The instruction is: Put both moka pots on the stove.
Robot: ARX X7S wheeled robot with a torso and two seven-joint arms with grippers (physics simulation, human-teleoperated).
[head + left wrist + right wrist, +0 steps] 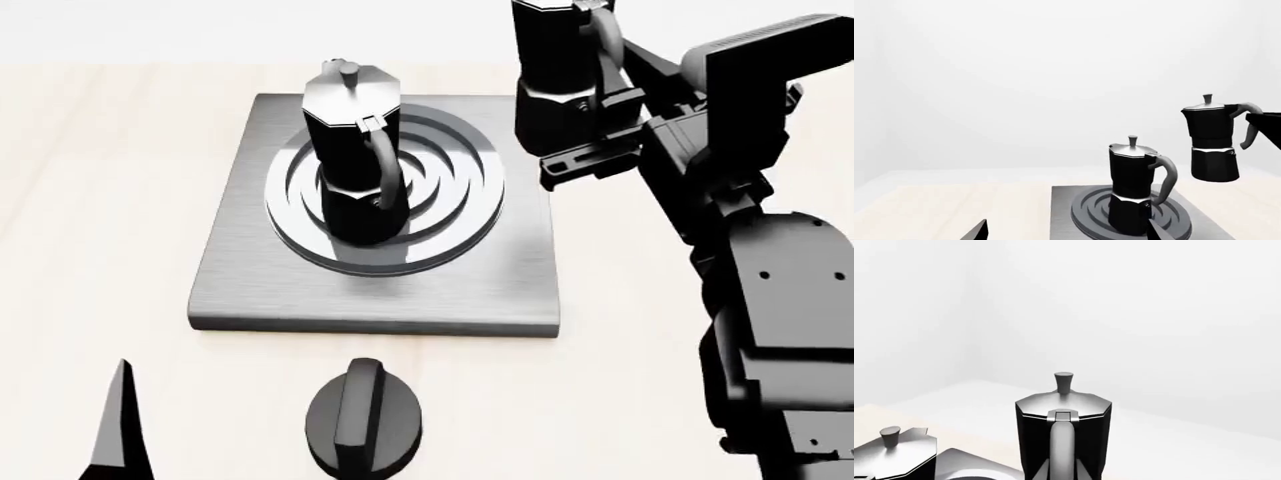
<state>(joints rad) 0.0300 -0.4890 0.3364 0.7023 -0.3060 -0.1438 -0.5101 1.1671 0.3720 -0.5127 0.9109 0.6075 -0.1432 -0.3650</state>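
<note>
One moka pot [354,150] stands upright on the dark rings of the stove [374,300]; it also shows in the left wrist view [1131,185]. The second moka pot [561,80] hangs in the air beyond the stove's far right corner. My right gripper [625,90] is shut on its handle [1062,450], with the held pot [1064,435] upright. In the left wrist view this pot [1211,145] is clearly above the table. My left gripper [1066,235] is open and empty, low near the stove's front left; one of its fingers [120,430] shows in the head view.
A squat black round knob [363,420] with a ridge lies on the light wooden table [94,200] in front of the stove. My right arm [767,300] fills the right side of the head view. A plain white wall stands behind.
</note>
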